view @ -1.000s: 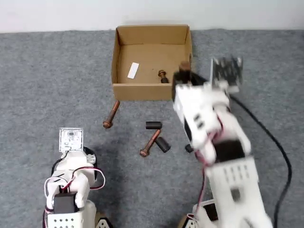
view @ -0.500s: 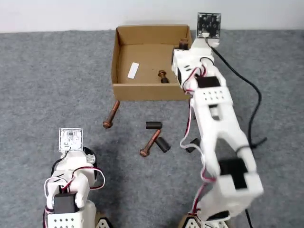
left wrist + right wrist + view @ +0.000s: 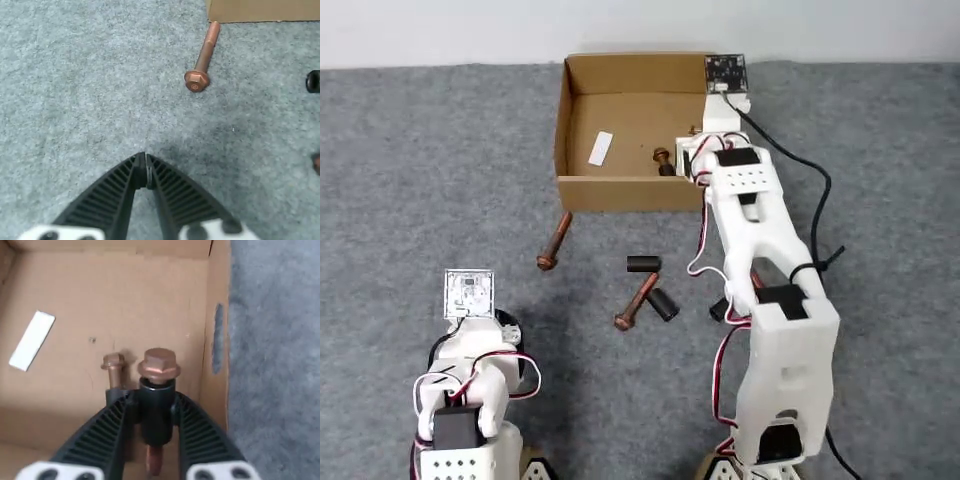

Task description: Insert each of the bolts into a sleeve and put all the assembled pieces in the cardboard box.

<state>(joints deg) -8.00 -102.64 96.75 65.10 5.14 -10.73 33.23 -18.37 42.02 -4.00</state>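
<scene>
A: Right end effector?
B: Clamped on sleeved bolt, head away from wrist, above box floor by right wall. Drop's straight down.
A: Left end effector?
B: Closed tight, empty, over tabletop; loose bolt ahead.

A white paper slip lay flat, well to the left of the right gripper. Grey carpet lay under the left gripper.

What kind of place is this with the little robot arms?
Most likely a robot practice table in a lab or workshop. A grey mat covers it, a small white left arm and right arm sit side by side, and loose bolts lie by a cardboard box.
</scene>
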